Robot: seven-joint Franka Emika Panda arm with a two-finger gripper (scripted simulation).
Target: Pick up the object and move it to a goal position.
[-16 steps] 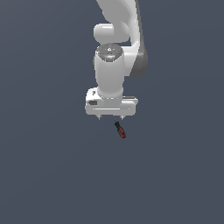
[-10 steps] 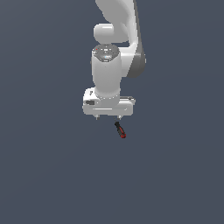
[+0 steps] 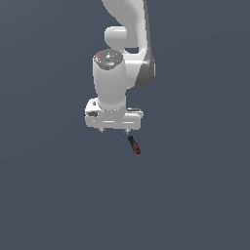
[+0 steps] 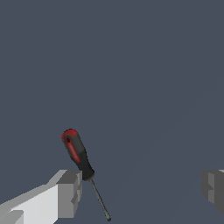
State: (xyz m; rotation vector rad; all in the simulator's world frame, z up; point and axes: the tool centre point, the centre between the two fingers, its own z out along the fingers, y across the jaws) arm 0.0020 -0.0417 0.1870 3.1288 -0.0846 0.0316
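Observation:
The object is a tiny screwdriver [image 3: 134,145] with a red and black handle and a thin metal shaft, lying on the dark grey floor. In the wrist view the screwdriver [image 4: 79,157] lies right beside one grey fingertip [image 4: 68,193], and its shaft runs just inside that finger. My white gripper [image 3: 114,131] points down and is open and empty, and its jaws stand wide apart. In the exterior view it hangs just above the tool and toward that view's left. The gripper [image 4: 141,190] has its other fingertip [image 4: 213,187] far from the tool.
Plain dark grey floor [image 3: 195,195] lies all around. The white arm [image 3: 122,53] rises behind the gripper to the top of the exterior view. No goal marker shows.
The gripper has shifted toward the exterior view's left and slightly down. The screwdriver has not moved. The jaws stay open.

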